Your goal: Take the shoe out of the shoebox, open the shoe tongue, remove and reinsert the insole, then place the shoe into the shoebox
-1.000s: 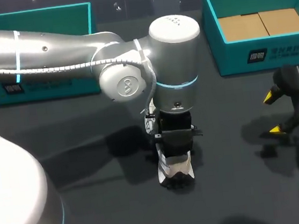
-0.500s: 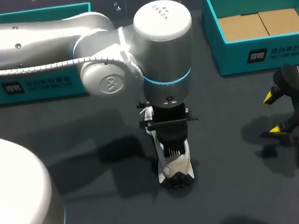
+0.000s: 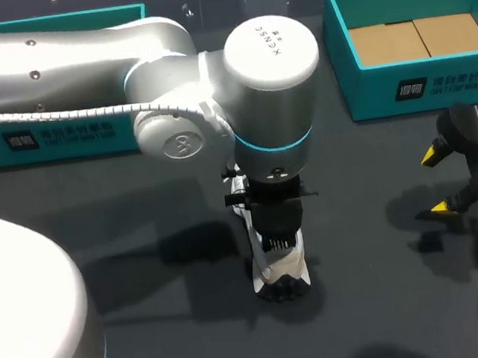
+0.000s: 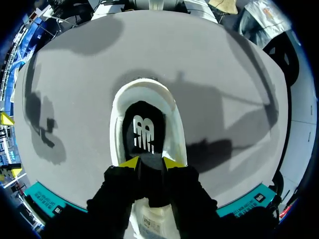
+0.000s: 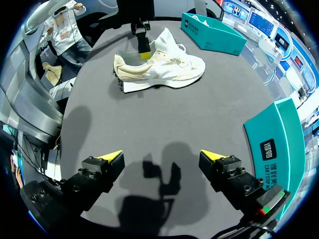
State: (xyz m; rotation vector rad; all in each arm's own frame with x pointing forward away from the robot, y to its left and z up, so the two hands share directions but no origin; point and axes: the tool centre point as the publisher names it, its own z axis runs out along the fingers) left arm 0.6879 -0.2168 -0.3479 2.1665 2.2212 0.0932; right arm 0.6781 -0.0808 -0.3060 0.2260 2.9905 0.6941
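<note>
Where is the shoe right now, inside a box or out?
Out. The shoe stands upright on the table, apart from the shoebox.

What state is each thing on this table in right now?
shoe: out of the box, upright on its sole on the table.
insole: inside the shoe, lying flat.
left claw: down at the shoe's opening; grip cannot be told.
right claw: open, empty, above bare table.
shoebox: open, empty, only its cardboard bottom showing.
second teal box: open side up, contents unclear.
</note>
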